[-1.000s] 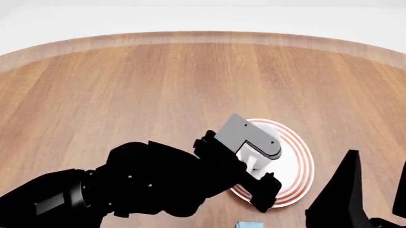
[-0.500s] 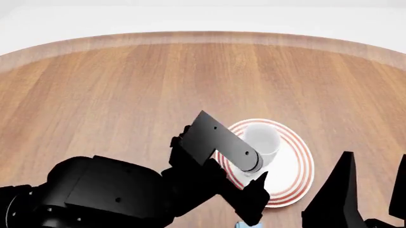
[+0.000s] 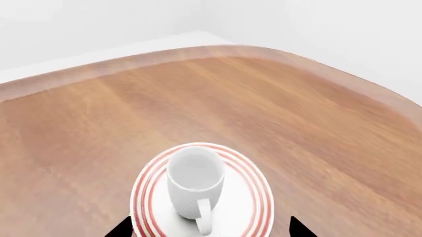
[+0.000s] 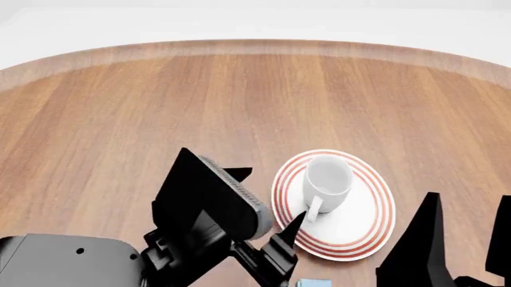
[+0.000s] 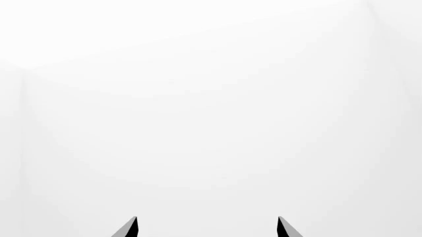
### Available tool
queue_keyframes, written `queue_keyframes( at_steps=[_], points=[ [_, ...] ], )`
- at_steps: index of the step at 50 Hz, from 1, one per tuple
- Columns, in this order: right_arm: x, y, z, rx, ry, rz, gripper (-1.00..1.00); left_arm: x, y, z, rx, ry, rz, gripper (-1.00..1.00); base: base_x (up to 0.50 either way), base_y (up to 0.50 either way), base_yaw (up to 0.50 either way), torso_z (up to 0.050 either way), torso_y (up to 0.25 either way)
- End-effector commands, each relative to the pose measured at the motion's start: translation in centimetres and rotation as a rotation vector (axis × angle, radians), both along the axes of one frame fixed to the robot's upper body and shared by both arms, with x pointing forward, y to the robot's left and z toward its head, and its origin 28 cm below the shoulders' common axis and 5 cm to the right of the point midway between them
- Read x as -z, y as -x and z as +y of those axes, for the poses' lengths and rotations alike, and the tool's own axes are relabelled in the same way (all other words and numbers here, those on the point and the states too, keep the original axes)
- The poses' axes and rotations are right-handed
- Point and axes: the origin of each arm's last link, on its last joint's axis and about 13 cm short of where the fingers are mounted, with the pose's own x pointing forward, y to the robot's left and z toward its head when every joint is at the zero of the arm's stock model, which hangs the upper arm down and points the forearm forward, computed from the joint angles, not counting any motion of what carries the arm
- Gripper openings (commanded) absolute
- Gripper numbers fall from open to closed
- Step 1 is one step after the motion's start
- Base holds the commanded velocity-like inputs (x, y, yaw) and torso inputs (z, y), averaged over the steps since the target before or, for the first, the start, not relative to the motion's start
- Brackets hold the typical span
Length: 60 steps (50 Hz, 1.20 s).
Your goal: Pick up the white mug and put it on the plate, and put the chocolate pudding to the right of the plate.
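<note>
White mug [image 4: 328, 177] upright on plate [image 4: 369, 222]; left tool [image 3: 207, 228] apart

white mug [image 4: 328, 177] upright on plate [image 4: 367, 224], toward its far side, handle facing the robot | plate just ahead and right of left gripper [image 4: 264, 206], well left of right gripper [image 4: 467, 230] | chocolate pudding [image 4: 314, 283] behind left gripper, nearer the robot | all on table [image 4: 160, 101]

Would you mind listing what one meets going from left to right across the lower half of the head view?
Left hand → white mug standing on the plate → right hand. The small blue box at the bottom edge overlaps the left hand's span, so it is left out.
</note>
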Motion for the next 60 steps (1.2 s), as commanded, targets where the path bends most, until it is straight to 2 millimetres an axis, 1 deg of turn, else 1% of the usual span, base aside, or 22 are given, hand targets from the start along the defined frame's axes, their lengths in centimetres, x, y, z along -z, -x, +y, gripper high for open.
queue_keyframes(
  at_steps=[1,6,11,16,17,21,22,23,24,30,32,42,48,52,60],
  points=[
    [-0.2,0.1,0.1,0.001,0.031,-0.022,1.0,0.4,0.6,1.8,-0.017,0.051,-0.049,1.0,0.0,0.0,0.0,0.0,0.0],
    [-0.2,0.1,0.2,-0.001,0.034,-0.02,1.0,0.5,1.0,2.6,-0.037,0.079,-0.056,1.0,0.0,0.0,0.0,0.0,0.0],
    [-0.1,0.0,0.3,-0.004,0.038,-0.018,1.0,0.7,1.1,3.8,-0.127,0.077,-0.161,1.0,0.0,0.0,0.0,0.0,0.0],
    [-0.1,0.0,0.5,-0.011,0.044,-0.016,1.0,1.1,1.0,5.0,-0.183,0.102,-0.182,1.0,0.0,0.0,0.0,0.0,0.0],
    [-0.1,0.0,0.6,-0.012,0.045,-0.016,1.0,1.2,1.0,5.1,-0.182,0.13,-0.195,1.0,0.0,0.0,0.0,0.0,0.0],
    [-0.2,0.1,0.7,-0.02,0.053,-0.014,1.0,1.6,1.0,5.6,-0.226,0.118,-0.22,1.0,0.0,0.0,0.0,0.0,0.0],
    [-0.2,0.1,0.8,-0.021,0.054,-0.015,1.0,1.6,1.0,5.7,-0.246,0.15,-0.24,1.0,0.0,0.0,0.0,0.0,0.0],
    [-0.2,0.0,0.8,-0.023,0.057,-0.013,1.0,1.8,0.9,6.0,-0.316,0.166,-0.29,1.0,0.0,0.0,0.0,0.0,0.0],
    [-0.2,0.0,0.9,-0.023,0.057,-0.012,1.0,2.0,0.9,6.1,-0.32,0.136,-0.288,1.0,0.0,0.0,0.0,0.0,0.0],
    [-0.2,0.0,1.2,-0.032,0.069,-0.009,1.0,2.6,0.7,6.8,-0.383,0.154,-0.32,1.0,0.0,0.0,0.0,0.0,0.0],
    [-0.2,0.0,1.2,-0.033,0.073,-0.007,1.0,2.9,0.7,6.9,-0.427,0.125,-0.353,1.0,0.0,0.0,0.0,0.0,0.0],
    [-0.2,0.1,1.4,-0.036,0.083,-0.001,1.0,3.5,0.5,7.4,-0.483,0.116,-0.379,1.0,0.0,0.0,0.0,0.0,0.0],
    [-0.7,0.8,1.7,-0.029,0.104,0.021,1.0,3.2,0.7,7.5,-0.492,0.12,-0.387,1.0,0.0,0.0,0.0,0.0,0.0],
    [-0.7,1.1,2.4,-0.047,0.1,0.095,1.0,3.0,0.9,7.6,-0.497,0.125,-0.393,1.0,0.0,0.0,0.0,0.0,0.0],
    [-1.3,1.6,3.1,-0.065,0.127,0.148,1.0,3.0,0.8,7.6,-0.5,0.13,-0.387,1.0,0.0,0.0,0.0,0.0,0.0]
  ],
)
